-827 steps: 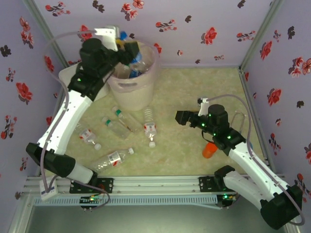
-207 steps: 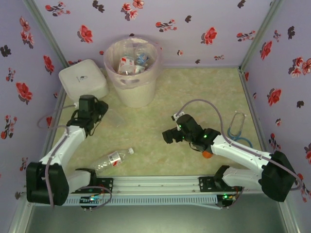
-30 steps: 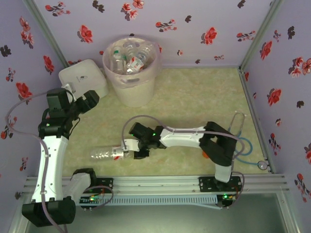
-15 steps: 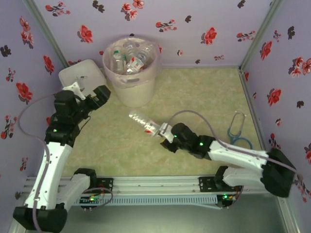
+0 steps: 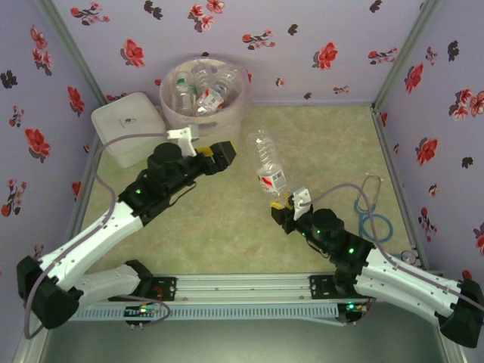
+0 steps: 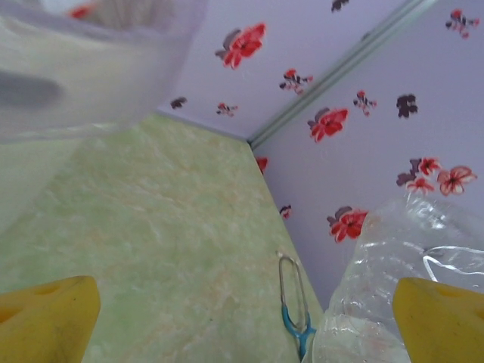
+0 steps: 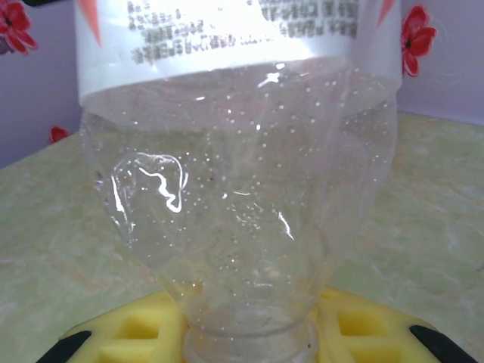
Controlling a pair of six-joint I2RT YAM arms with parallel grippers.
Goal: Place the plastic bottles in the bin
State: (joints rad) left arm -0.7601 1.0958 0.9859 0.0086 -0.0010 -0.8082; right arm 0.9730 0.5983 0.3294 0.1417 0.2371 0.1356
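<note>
The right gripper (image 5: 284, 203) is clamped on the neck of a clear bottle (image 5: 268, 162), held base-up over mid-floor. The left gripper (image 5: 221, 153), jaws apart, hangs at its 9 o'clock. The bin (image 5: 240, 98), at the floor's 11 o'clock, holds other bottles (image 5: 198, 85)

A: Any print legible?
B: None. Bottle (image 7: 238, 189) in right wrist view: white label band (image 7: 227, 38), rows of small dark type, too blurred to read.
A: Top view?
B: Same bottle's label (image 5: 271, 180) red-white, no letters resolved. White box (image 5: 130, 128): small dark mark (image 5: 128, 120) on lid, unreadable.
</note>
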